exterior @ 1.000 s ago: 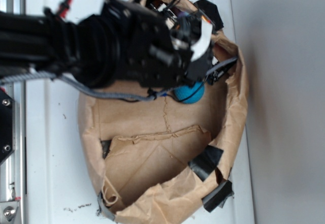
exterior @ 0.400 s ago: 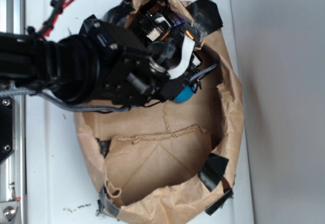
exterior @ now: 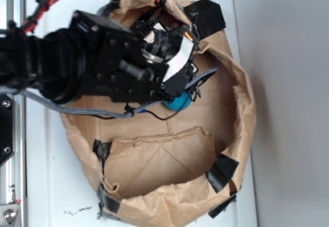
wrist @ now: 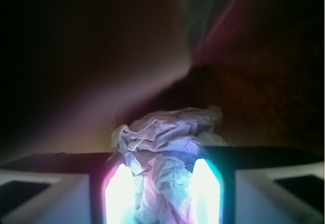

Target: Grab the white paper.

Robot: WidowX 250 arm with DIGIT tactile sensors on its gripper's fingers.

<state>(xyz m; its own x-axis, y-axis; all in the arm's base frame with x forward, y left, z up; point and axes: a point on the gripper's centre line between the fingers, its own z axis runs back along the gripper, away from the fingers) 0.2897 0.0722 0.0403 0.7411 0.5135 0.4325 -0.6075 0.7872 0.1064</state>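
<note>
Between the two glowing fingertips (wrist: 121, 193) of the end effector (wrist: 162, 191), the white paper (wrist: 167, 142) sat as a crumpled wad, its lower folds lying in the gap while the bulk rose beyond the tips; whether the pads were already touching it could not be told, and the jaws stood parted rather than clamped. The wad looked light, soft and easily squashed, so it would likely give under pressure, not slip, and a hold across its thick middle seemed the safest choice. In the exterior view the paper itself was hidden beneath the black end effector (exterior: 177, 80), which reached down into a brown paper bag (exterior: 226, 129) patched with black tape (exterior: 222, 171). A blue ball (exterior: 178, 102) lay just beside the end effector inside the bag and appeared the likeliest thing to be nudged or caught by mistake. The bag's crumpled walls crowded the approach, and the bag rested on a white bench (exterior: 49, 175).
</note>
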